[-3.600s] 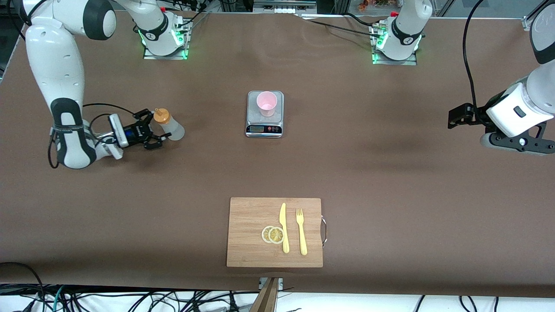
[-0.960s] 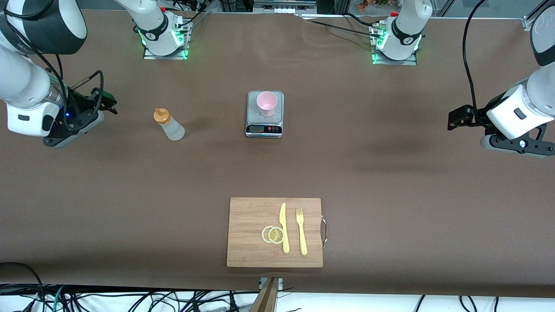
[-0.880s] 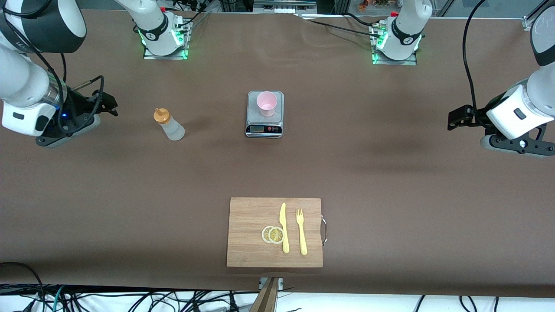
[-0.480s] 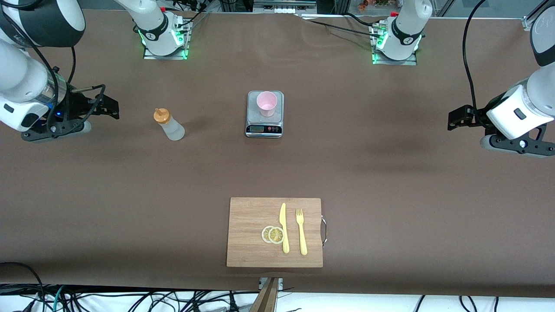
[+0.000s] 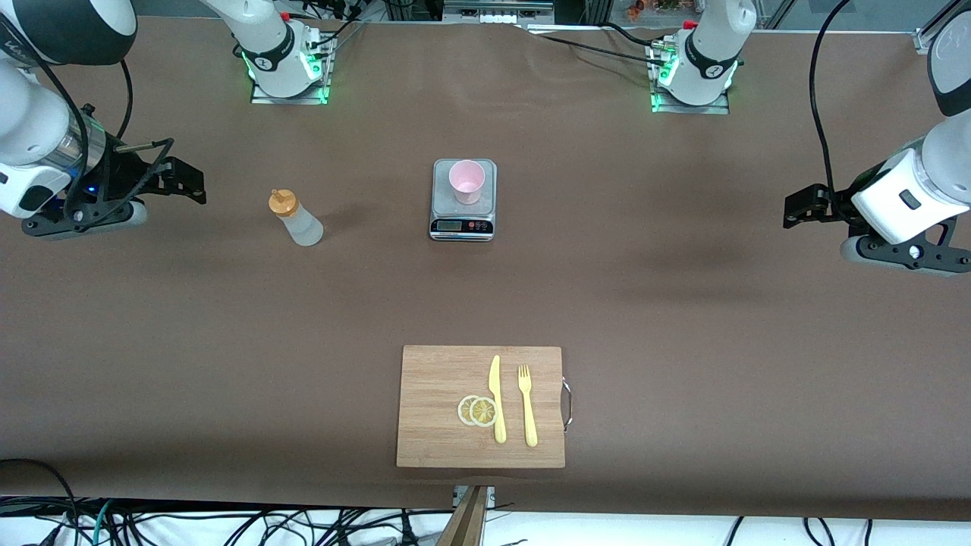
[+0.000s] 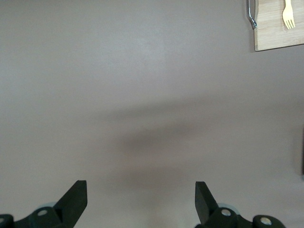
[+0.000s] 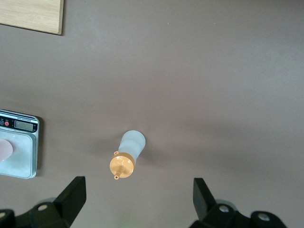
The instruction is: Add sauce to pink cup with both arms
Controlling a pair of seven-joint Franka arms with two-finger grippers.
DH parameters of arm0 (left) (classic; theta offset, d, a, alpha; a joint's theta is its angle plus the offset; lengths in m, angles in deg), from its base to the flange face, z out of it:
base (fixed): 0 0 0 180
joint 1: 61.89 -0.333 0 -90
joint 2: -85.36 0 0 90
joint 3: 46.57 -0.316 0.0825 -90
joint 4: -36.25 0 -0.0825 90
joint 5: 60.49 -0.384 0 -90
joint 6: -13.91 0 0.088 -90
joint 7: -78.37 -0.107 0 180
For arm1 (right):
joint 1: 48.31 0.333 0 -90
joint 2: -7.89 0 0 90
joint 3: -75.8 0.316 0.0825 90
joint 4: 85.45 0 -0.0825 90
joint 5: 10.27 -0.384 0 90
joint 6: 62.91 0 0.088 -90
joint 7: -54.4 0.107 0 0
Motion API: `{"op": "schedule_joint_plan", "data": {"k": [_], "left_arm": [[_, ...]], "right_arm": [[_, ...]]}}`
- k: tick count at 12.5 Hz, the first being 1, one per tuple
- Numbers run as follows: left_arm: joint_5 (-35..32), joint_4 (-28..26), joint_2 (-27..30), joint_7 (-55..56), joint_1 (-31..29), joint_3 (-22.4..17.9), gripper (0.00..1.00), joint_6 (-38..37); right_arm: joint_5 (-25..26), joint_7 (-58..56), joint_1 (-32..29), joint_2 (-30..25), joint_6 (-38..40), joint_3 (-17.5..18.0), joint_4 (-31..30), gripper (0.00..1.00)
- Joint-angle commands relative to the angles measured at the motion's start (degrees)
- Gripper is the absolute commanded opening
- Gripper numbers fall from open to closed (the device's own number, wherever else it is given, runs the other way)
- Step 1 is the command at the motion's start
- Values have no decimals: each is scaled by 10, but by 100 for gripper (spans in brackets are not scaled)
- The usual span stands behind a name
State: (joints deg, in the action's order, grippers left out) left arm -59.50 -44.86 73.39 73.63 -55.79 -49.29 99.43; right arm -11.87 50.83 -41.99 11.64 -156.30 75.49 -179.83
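The sauce bottle (image 5: 296,220), whitish with an orange nozzle cap, stands alone on the brown table, toward the right arm's end from the scale. It also shows in the right wrist view (image 7: 128,159). The pink cup (image 5: 466,180) stands upright on the grey scale (image 5: 463,224); its edge shows in the right wrist view (image 7: 4,151). My right gripper (image 5: 190,182) is open and empty, held above the table well apart from the bottle, at the right arm's end. Its own view shows it open (image 7: 137,199). My left gripper (image 5: 796,206) is open and empty, waiting over bare table at the left arm's end (image 6: 141,199).
A wooden cutting board (image 5: 432,371) lies near the front camera's edge, with two lemon slices (image 5: 478,411), a yellow knife (image 5: 496,398) and a yellow fork (image 5: 527,406) on it. The board's corner and the fork show in the left wrist view (image 6: 278,38). The scale shows in the right wrist view (image 7: 21,161).
My right gripper has let go of the sauce bottle, risen and drawn back toward the right arm's end. The bottle stays standing in place. The left arm has not moved.
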Motion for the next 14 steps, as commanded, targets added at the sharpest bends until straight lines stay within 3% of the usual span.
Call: {"op": "schedule_joint_plan", "data": {"k": [1,6,14], "left_arm": [[9,21,-11,-7,-2,1,100,-8],[9,21,-11,-7,-2,1,100,-8],[9,21,-11,-7,-2,1,100,-8]], "right_arm": [[-9,56,-1,-14,4,-1,-2,100],[-1,52,-2,-9,15,-3,45,100],[27,45,-1,-8,44,1,49,100]]}}
